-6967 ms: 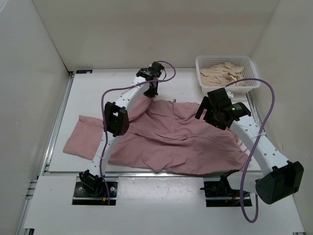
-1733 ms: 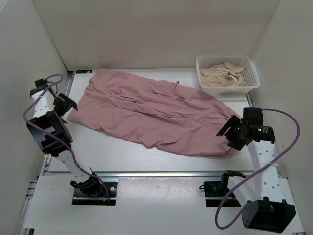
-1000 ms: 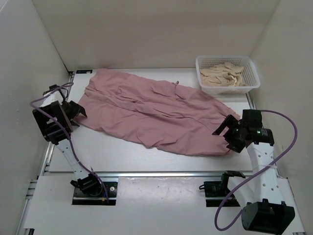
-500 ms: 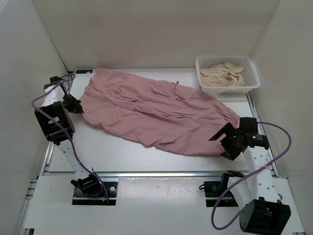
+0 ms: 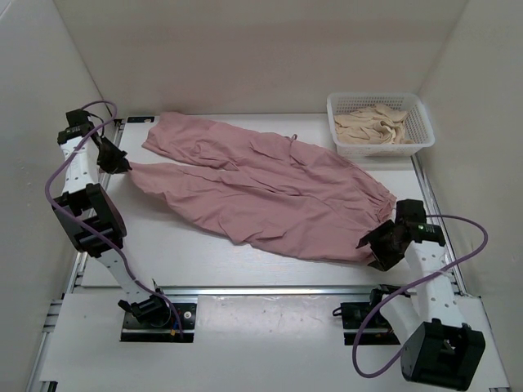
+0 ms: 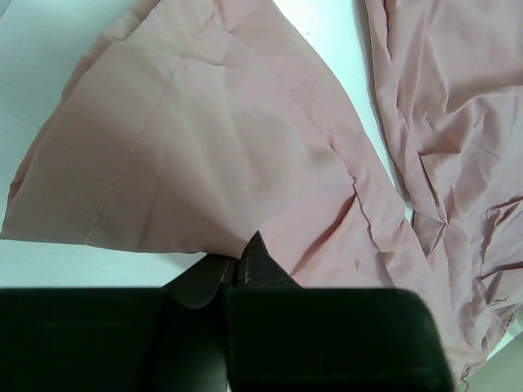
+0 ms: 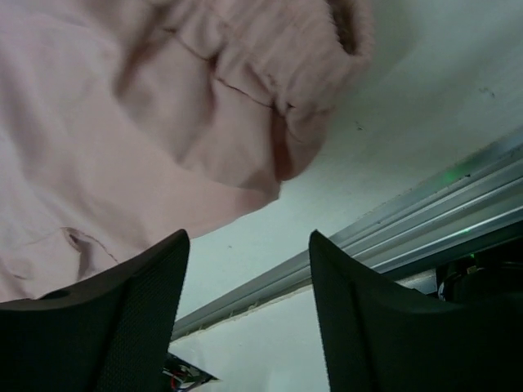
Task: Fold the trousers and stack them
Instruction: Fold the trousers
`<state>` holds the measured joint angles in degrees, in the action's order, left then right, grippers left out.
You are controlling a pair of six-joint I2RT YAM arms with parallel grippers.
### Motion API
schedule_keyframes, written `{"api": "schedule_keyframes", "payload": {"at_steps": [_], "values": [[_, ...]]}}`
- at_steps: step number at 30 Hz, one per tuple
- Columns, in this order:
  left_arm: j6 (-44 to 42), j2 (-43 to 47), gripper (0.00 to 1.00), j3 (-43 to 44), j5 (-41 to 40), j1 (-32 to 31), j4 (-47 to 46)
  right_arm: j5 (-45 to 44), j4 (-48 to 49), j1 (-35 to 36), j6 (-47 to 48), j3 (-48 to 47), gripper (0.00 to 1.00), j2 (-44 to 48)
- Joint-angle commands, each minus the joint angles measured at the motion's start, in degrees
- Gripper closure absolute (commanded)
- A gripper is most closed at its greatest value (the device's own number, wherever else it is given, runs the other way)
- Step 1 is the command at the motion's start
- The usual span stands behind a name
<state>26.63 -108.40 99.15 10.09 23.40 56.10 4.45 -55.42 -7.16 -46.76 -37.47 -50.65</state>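
Left gripper (image 6: pixel 242 260), pinching a hem (image 6: pixel 114 192), has pulled the trousers' (image 5: pixel 270 196) legs apart; right gripper (image 7: pixel 248 245) spread, waistband (image 7: pixel 315 90) just beyond its tips: nearly flat for folding

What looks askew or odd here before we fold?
Nothing spilled or torn. The trousers lie diagonally and wrinkled, their legs splayed at the left, where the left claw pinches one hem. The right claw is open.

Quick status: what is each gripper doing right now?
Left gripper: closed, pinching the edge of the trousers.
Right gripper: open, holding nothing; the trousers lie just beyond its fingers.
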Motion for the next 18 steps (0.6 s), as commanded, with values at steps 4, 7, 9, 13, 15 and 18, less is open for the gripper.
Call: {"api": "schedule_keyframes", "payload": {"at_steps": [4,7,9,13,15,18], "values": [[-0.7,1.5,0.89,1.4,2.1,0.2,0.2,-4.9,2.9,-0.2,-4.2,2.2,0.42,-0.6],[-0.7,1.5,0.89,1.4,2.1,0.2,0.2,-6.0,4.2,-0.2,-4.2,2.8,0.42,-2.6],[-0.7,1.5,0.89,1.4,2.7,0.2,0.2,-6.7,5.9,-0.2,-4.7,3.5,0.42,-3.2],[-0.7,1.0,0.89,1.4,2.7,0.2,0.2,-6.7,11.0,-0.2,-6.0,4.1,0.42,-7.9],[-0.7,1.0,0.89,1.4,2.7,0.2,0.2,-7.3,12.5,-0.2,-6.0,3.5,0.43,-10.3],[-0.7,0.5,0.89,2.6,2.7,0.2,1.4,-11.2,8.3,-0.2,-5.4,0.9,0.33,-7.5]]}}
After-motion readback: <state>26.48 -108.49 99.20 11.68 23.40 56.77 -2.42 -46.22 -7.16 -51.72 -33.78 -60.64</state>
